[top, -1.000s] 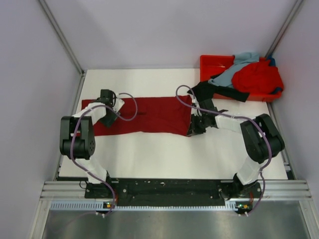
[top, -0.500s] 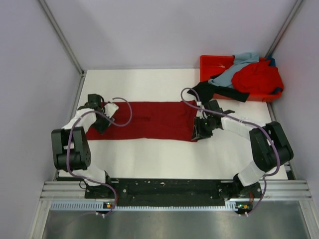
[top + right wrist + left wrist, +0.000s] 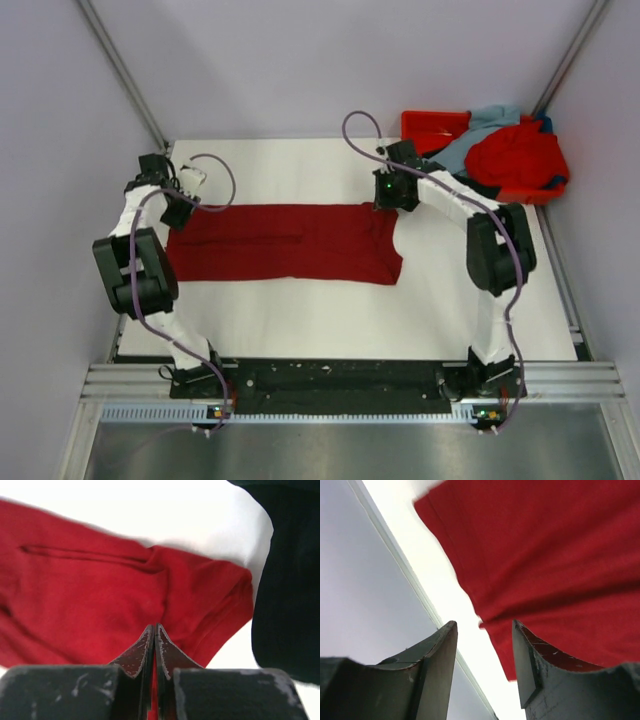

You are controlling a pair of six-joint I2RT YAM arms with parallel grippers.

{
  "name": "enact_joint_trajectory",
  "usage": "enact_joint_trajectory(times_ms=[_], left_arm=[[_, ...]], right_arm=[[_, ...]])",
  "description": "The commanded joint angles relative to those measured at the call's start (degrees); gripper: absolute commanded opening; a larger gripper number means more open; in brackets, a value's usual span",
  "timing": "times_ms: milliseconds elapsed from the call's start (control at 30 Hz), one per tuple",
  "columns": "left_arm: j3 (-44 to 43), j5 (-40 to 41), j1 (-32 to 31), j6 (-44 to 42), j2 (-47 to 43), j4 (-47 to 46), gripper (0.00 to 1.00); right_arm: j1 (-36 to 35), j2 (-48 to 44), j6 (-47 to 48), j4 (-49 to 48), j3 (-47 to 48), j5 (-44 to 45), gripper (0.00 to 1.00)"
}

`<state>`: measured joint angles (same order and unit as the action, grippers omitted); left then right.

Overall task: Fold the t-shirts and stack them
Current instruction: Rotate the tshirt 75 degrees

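The dark crimson t-shirt (image 3: 280, 240) lies flat as a long band across the white table. It also shows in the left wrist view (image 3: 560, 555) and the right wrist view (image 3: 90, 595). My left gripper (image 3: 172, 208) is at the shirt's far left corner, open (image 3: 482, 625) and holding nothing. My right gripper (image 3: 388, 195) is at the far right corner, jaws pressed together (image 3: 155, 626), with the cloth lying beyond them. The bright red t-shirt (image 3: 515, 155) and the pale grey-blue t-shirt (image 3: 475, 135) are heaped in the tray. The black t-shirt (image 3: 440, 183) hangs out of it.
The orange-red plastic tray (image 3: 425, 125) stands at the back right corner. The black shirt (image 3: 290, 580) lies close to the right of my right gripper. A metal rail (image 3: 420, 595) and grey walls bound the table on the left.
Both grippers have moved to the shirt's far corners. The shirt has slid a little nearer. The left gripper now stands open.
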<state>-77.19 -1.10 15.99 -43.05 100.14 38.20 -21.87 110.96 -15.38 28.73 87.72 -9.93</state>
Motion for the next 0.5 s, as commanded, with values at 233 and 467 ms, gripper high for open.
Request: enact_joint_trajectory(times_ms=[233, 467], left_arm=[[-9.3, 14.2, -2.7, -0.7, 16.9, -9.3, 0.51], [11.3, 18.9, 0.1, -5.7, 9.7, -13.7, 0.5]], right_arm=[[0.5, 20.9, -3.4, 3.5, 14.4, 6.3, 0.0], [0.7, 34.5, -7.3, 11.1, 37.8, -3.1, 0.0]])
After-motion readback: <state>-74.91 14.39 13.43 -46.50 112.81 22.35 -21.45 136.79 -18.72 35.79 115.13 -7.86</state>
